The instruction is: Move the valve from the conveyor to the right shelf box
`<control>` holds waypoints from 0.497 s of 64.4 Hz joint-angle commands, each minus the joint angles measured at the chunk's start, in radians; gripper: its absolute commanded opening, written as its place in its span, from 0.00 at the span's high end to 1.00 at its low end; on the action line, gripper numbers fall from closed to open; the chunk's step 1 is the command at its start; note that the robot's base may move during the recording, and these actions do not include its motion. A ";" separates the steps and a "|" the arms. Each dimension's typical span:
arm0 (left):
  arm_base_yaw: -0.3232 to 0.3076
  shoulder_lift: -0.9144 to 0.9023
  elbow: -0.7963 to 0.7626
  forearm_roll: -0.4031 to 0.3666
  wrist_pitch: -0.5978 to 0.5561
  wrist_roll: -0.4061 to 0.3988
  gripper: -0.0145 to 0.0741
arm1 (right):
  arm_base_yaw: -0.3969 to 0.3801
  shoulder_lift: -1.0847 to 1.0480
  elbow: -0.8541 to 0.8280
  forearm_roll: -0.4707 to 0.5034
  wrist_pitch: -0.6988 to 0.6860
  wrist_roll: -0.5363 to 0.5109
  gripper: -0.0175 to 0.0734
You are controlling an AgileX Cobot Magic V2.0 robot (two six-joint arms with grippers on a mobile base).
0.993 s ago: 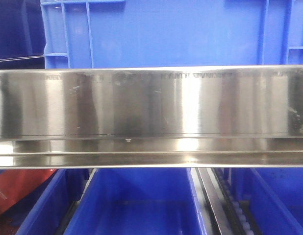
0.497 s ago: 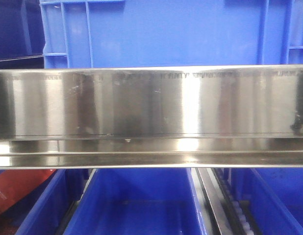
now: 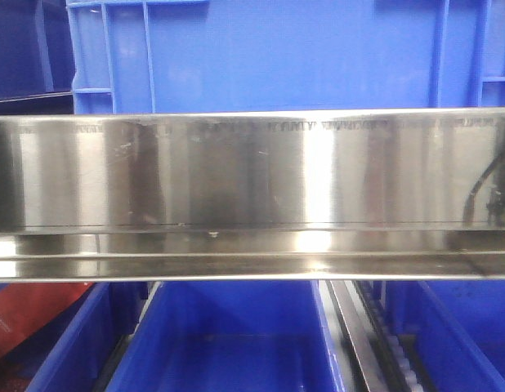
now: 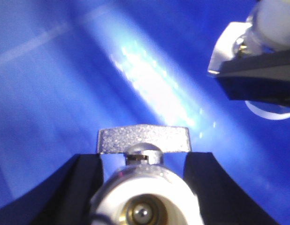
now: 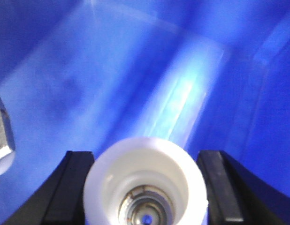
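Observation:
In the left wrist view my left gripper point(image 4: 144, 161) is shut on a valve point(image 4: 145, 192). Its white cap faces the camera and its silvery lever point(image 4: 143, 139) stands above, over the blue floor of a box point(image 4: 51, 93). At the upper right of that view my right gripper's dark finger point(image 4: 257, 79) holds a second valve point(image 4: 276, 18). In the right wrist view my right gripper point(image 5: 145, 161) is shut on that valve point(image 5: 145, 187), white cap towards the camera, inside the blue box point(image 5: 88, 70). The conveyor is out of view.
The front view shows a polished steel shelf beam point(image 3: 252, 188) across the middle. A blue box point(image 3: 277, 57) stands above it. Blue boxes point(image 3: 228, 335) and a roller rail point(image 3: 375, 343) lie below, with a red object point(image 3: 24, 314) at the lower left.
A dark reflection at the right end of the steel beam has grown and shifted. Nothing else in the front view has moved.

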 commanded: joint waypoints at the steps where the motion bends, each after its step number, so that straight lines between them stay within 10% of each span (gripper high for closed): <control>1: -0.003 -0.010 -0.013 -0.010 -0.015 0.001 0.24 | 0.002 -0.020 -0.017 -0.004 -0.030 -0.005 0.38; 10: -0.003 -0.015 -0.013 -0.010 -0.009 0.001 0.15 | 0.002 -0.031 -0.017 -0.004 -0.024 -0.005 0.17; 32: -0.003 -0.125 -0.057 0.012 0.040 0.001 0.31 | 0.002 -0.163 -0.017 -0.004 -0.011 -0.005 0.39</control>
